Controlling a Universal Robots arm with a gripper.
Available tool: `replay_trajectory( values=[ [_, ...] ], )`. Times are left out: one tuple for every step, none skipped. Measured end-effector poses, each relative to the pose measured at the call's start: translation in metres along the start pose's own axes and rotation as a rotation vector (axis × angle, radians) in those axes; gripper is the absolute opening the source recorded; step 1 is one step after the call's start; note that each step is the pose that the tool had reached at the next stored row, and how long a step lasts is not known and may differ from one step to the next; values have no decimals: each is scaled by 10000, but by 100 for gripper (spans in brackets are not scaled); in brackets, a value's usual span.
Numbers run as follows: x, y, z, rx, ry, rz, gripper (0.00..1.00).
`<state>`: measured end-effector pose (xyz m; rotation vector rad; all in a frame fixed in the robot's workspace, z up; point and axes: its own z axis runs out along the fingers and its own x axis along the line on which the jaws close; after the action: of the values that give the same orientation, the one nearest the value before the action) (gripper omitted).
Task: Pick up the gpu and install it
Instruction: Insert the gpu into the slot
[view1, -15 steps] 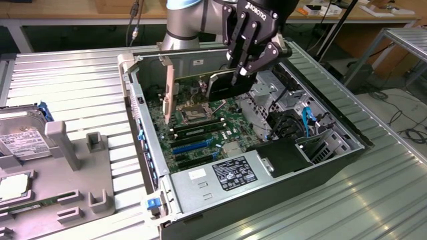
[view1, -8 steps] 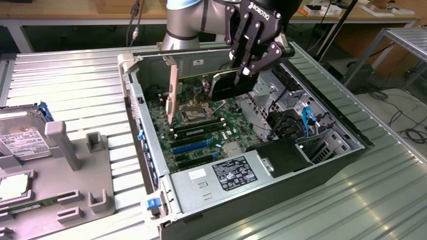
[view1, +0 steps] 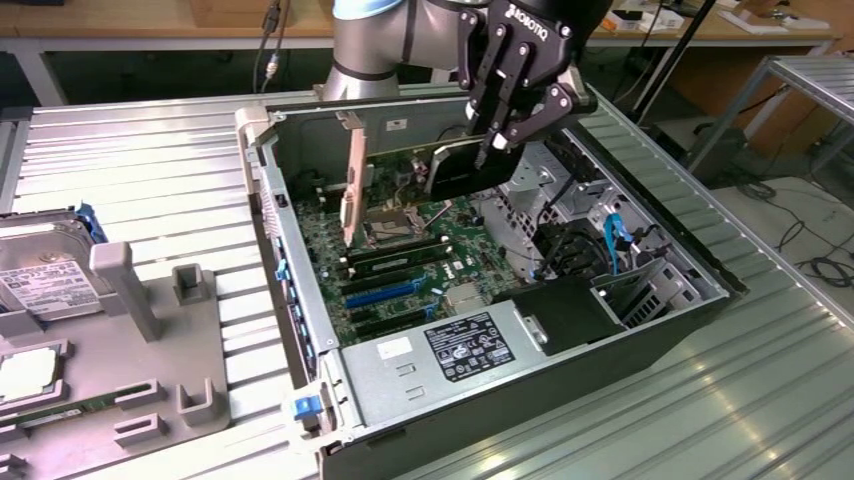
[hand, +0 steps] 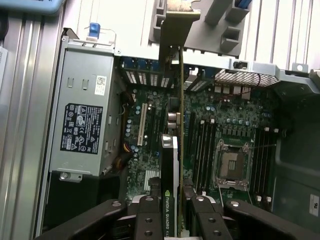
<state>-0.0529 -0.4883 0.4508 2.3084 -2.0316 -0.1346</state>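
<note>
- The gpu (view1: 461, 168) hangs edge-down inside the open computer case (view1: 287, 270), over the motherboard's 12 o'clock end in the exterior view. It looks not yet seated in a slot.
- The fingers (hand: 149, 220) of the gripper (view1: 501, 140) pinch the card's thin top edge from both faces. With so narrow a hold, I judge that a knock could swing or slip the card.
- In the wrist view its silver bracket (hand: 176, 22) lies close to the case's rear wall. If it catches there, the card could twist in the grip.
- The CPU socket (view1: 396, 225) lies at 8 o'clock from the card, with the memory sticks (view1: 387, 262) beyond it. A card lowered off line could strike them or miss its slot.
- The blue cable (view1: 617, 235), at 4 o'clock, looks well apart, so a snag seems unlikely.
- The power supply (view1: 454, 350), at 6 o'clock, is out of the way.
</note>
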Motion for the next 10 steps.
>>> replay_trajectory(
  values=[
    [1, -7, -1, -1, 1, 1, 27],
    [2, -16, -2, 0, 0, 0, 27],
    [3, -23, -2, 0, 0, 0, 27],
    [4, -32, -3, 0, 0, 0, 27],
    [5, -38, -4, 0, 0, 0, 27],
    [6, -48, -5, 0, 0, 0, 27],
    [7, -54, -6, 0, 0, 0, 27],
    [8, -61, -7, 0, 0, 0, 27],
    [10, -75, -8, 0, 0, 0, 27],
    [11, -85, -9, 0, 0, 0, 27]
  ],
)
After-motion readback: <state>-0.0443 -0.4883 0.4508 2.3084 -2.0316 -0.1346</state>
